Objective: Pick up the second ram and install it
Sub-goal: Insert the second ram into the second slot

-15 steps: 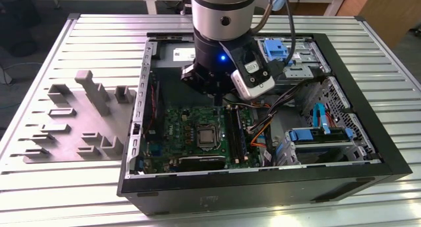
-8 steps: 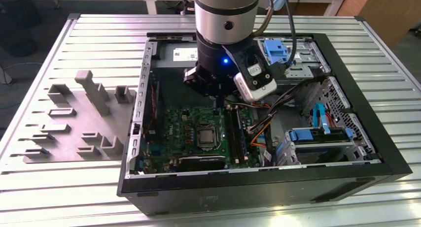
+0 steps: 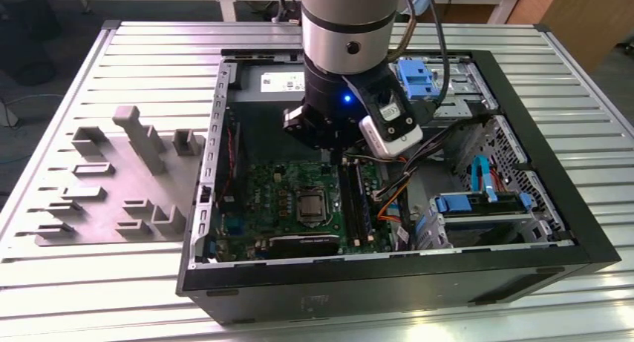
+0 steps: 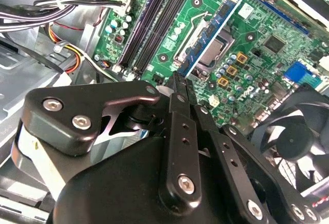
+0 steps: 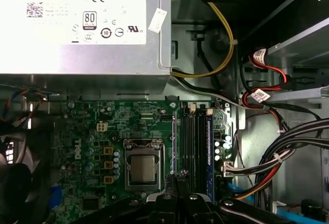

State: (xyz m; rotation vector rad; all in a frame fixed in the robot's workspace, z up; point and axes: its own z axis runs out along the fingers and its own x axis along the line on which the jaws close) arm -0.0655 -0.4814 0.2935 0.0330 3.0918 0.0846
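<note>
In the second wrist view my gripper point(image 4: 178, 77) is shut on the second ram point(image 4: 213, 31). The ram is a narrow blue board with dark chips that runs out from the fingertips above the CPU socket area. The dark memory slots point(image 4: 151, 26) lie just beside it on the green motherboard point(image 4: 257, 54). In the exterior view the gripper point(image 3: 340, 158) hangs inside the open computer case, over the back end of the slots point(image 3: 354, 201). In the first wrist view the fingers point(image 5: 179, 180) sit next to the slots point(image 5: 193, 144), and a thin blue board edge point(image 5: 209, 147) runs alongside them.
The silver power supply point(image 5: 77, 23) bounds the board at the back. Cable bundles point(image 5: 288, 147) crowd the side past the slots. The CPU point(image 5: 142, 169) and a black fan point(image 4: 298, 131) lie on the other side. Blue drive brackets point(image 3: 416, 79) sit inside the case, and a grey fixture rack point(image 3: 109, 179) stands beside it.
</note>
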